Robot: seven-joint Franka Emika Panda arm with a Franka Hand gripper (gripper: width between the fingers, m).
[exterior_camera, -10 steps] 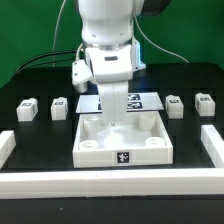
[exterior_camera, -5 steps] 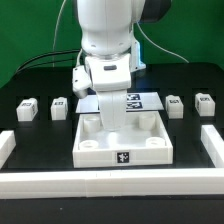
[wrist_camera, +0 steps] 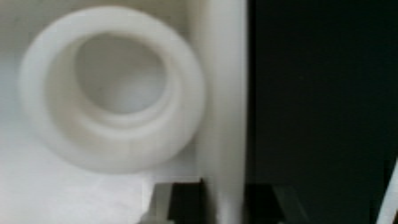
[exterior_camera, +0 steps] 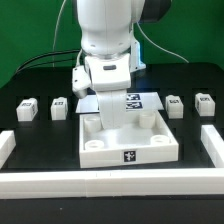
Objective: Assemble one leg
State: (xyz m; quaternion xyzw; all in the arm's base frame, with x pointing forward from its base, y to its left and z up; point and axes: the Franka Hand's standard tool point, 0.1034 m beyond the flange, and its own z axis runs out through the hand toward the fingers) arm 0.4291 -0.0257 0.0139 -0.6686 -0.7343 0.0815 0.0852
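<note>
Step in hand, as judged: positioning the panel, which lies mid-worktop near the front edge. The gripper is down at its rear portion; the fingers are nearly shut. The wrist view shows a corner hole close up. The leg and three alike sit untouched in a row behind the panel, toward the side edges. Next move calls for fetching one leg and seating it squarely in a hole.

arm bent low over white panel | gripper at panel's far edge, apparently touching | leg and leg at the exterior view's left, leg and leg at its right | marker board behind arm
</note>
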